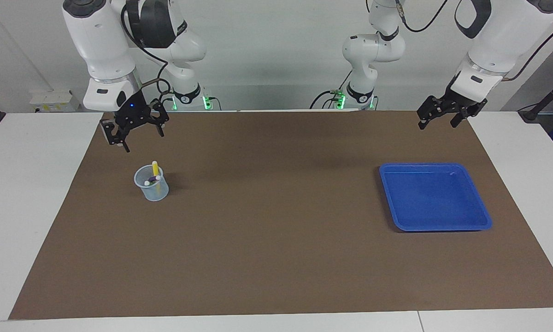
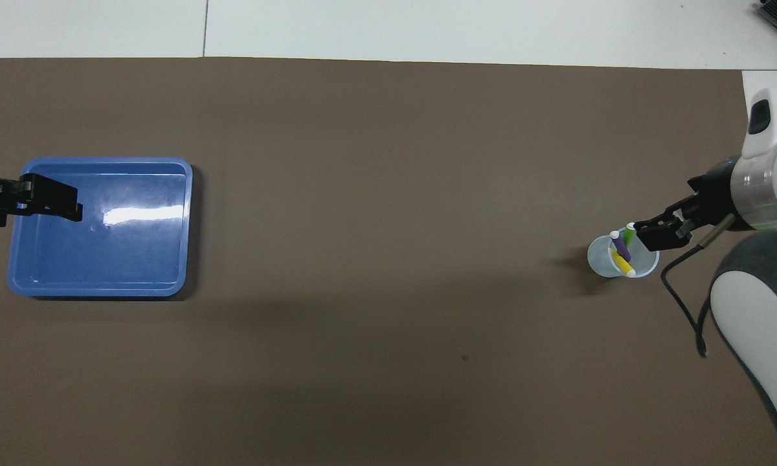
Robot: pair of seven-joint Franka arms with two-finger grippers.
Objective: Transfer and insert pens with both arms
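Observation:
Three pens stand together in a small clear cup [image 1: 151, 184] [image 2: 621, 257] toward the right arm's end of the table: a yellow pen [image 1: 155, 168] [image 2: 621, 263], a purple pen [image 2: 619, 245] and a green pen [image 2: 629, 235]. My right gripper [image 1: 143, 139] [image 2: 655, 234] hangs open and empty in the air, over the mat just on the robots' side of the cup. My left gripper [image 1: 437, 123] [image 2: 65, 202] is also open and empty, raised over the mat at the robots' edge of the blue tray [image 1: 435, 228] [image 2: 97, 292].
The blue tray holds nothing and sits toward the left arm's end of the table. A brown mat [image 1: 276, 240] covers most of the white table. The bases of my two white arms, with green lights [image 1: 191, 94] [image 1: 361, 92], stand at the robots' edge.

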